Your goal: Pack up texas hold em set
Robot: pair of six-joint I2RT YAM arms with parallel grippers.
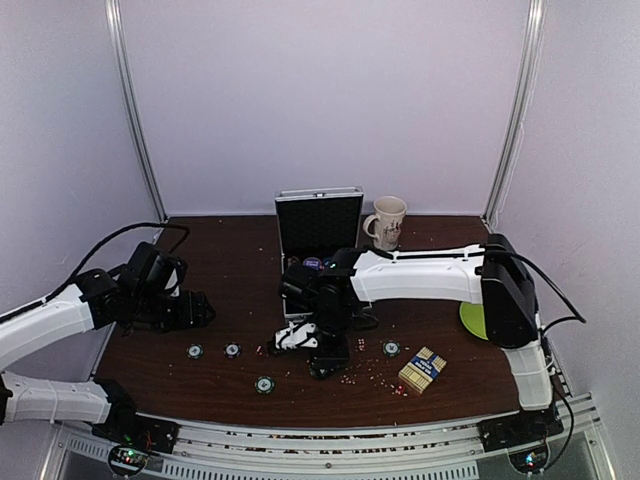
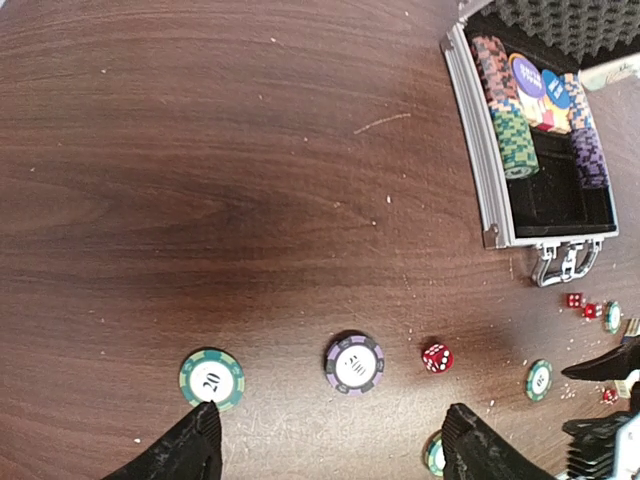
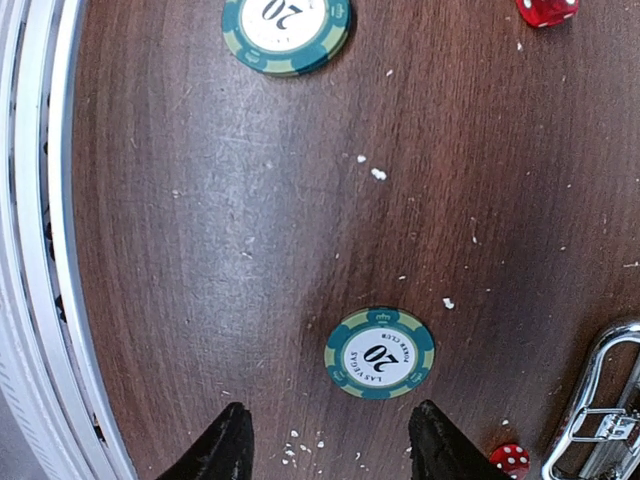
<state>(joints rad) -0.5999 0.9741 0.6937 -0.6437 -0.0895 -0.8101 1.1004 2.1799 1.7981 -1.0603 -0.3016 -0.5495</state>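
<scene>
The silver case stands open at the back centre, and the left wrist view shows its base holding rows of coloured chips. My left gripper is open and empty, with its fingertips just short of a green 20 chip, a purple chip and a red die. My right gripper is open and empty above another green 20 chip, which lies just ahead of its fingertips. The case handle is at that view's lower right. The blue-and-tan card box lies front right.
A cream mug stands right of the case lid. A green plate is partly hidden by the right arm. Loose chips and red dice are scattered in front. The table's metal rail is close.
</scene>
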